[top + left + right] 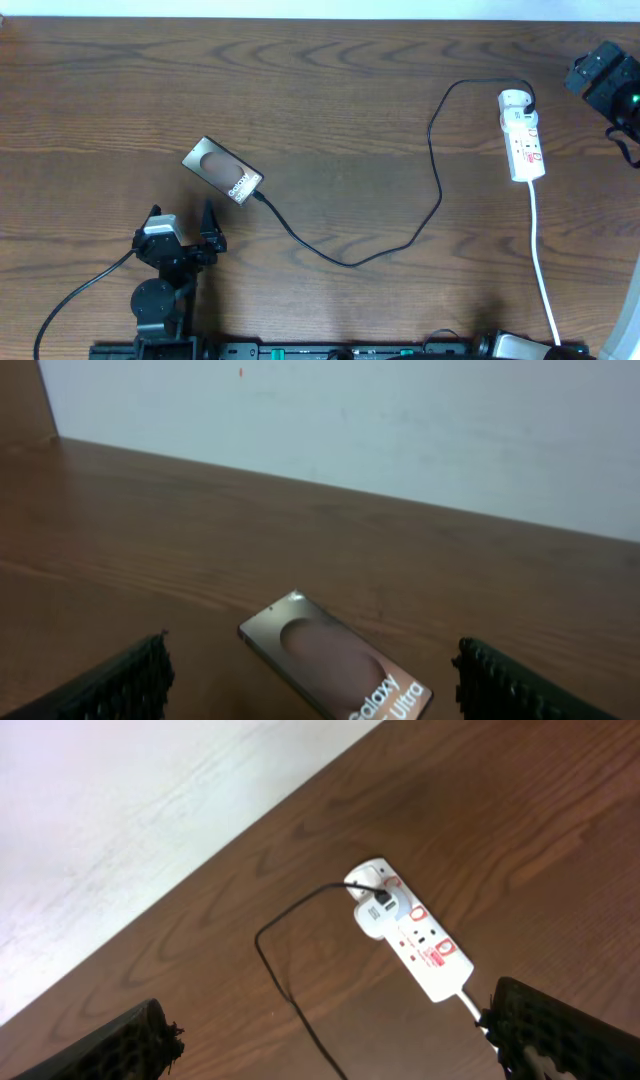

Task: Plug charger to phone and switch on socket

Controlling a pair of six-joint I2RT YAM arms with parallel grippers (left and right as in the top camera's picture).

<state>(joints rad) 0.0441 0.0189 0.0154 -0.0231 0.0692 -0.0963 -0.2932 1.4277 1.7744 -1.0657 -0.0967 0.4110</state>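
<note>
We see the small, dark brown, glossy rectangular phone (223, 171) lying flat and askew on the brown wooden table (320, 80), left of centre. The left gripper (181, 212) hovers just beside it on the near side, its ribbed black fingers (110, 685) spread wide and holding nothing. In the left wrist view the bottom edge cuts off the phone's lettered end, so its port is hidden there. From overhead, the long thin black charger cable (345, 262) meets that end of the phone, but we cannot tell whether the tip is fully seated. The cable loops across the table to a small white adapter (383, 900) at the far end of the short white power strip (526, 140), which lies well apart on the right. The strip's red marks are too small for us to read a switch position. Its white cord (543, 270) runs toward the near edge. The right gripper (330, 1015) hangs to the right of the strip, fingers wide apart and empty; overhead, the frame edge crops it.
</note>
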